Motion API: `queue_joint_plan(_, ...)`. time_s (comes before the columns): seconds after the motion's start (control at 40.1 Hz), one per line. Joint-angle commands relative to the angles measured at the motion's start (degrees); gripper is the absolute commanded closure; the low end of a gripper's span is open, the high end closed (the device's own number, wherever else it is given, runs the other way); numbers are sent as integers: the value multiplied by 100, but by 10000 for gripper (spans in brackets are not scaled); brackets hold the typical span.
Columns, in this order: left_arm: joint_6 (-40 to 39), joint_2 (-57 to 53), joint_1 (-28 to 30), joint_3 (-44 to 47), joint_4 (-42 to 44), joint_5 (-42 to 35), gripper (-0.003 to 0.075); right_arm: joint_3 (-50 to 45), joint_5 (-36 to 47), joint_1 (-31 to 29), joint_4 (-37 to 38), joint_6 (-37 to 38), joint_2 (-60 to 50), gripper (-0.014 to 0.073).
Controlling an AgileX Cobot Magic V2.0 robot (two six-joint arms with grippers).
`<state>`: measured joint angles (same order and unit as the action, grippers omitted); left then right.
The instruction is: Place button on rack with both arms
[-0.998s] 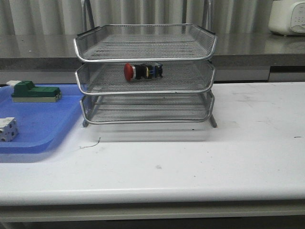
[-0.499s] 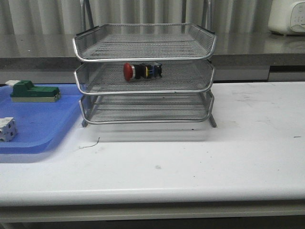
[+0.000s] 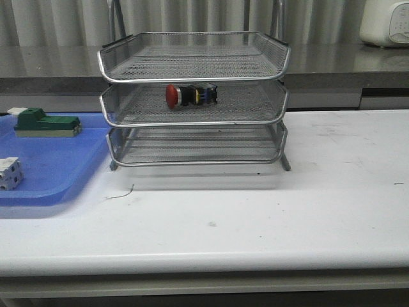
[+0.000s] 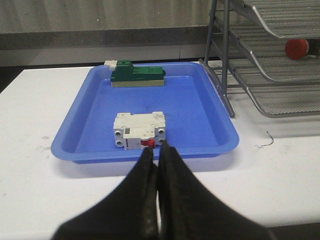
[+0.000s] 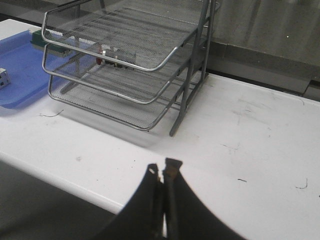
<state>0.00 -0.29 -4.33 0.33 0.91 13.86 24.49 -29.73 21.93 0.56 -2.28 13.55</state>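
Nothing much shifts from half a second back: against the frame a full second ago, the rack (image 3: 195,102) sits a touch further left, and now it holds steady. Largest first: the white table (image 3: 268,217) carries everything. On it stands the rack, three wire-mesh tiers stacked, chrome rims facing us. Left of the rack, just beside its feet, lies the blue tray (image 3: 45,173). In that tray, the green block (image 3: 46,123) sits at the far side from us and the white block (image 3: 9,174) nearer, both well left of the rack. And the button (image 3: 190,95) lies on its side in the rack's middle tier, red cap pointing left. The left gripper (image 4: 158,152) hangs before the tray, fingers pressed together, holding nothing. The right gripper (image 5: 162,172) faces the rack from the right, fingers likewise together, empty.
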Motion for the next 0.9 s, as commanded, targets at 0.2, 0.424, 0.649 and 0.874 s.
queue_joint_plan(0.2, -43, -124, 9, 62, -40, -435, 739, 156, 419, -31, 60, 3, 67, 653)
queue_joint_plan(0.424, -43, -124, 9, 62, -40, -435, 739, -263, 915, -404, -56, -2, -127, 653)
queue_joint_plan(0.649, -43, -124, 9, 62, -40, -435, 739, -1709, 1927, -1573, -384, -2, -889, 653)
queue_joint_plan(0.874, -43, -124, 9, 62, -40, -435, 739, -2566, 2270, -2120, -483, -2, -1515, 653)
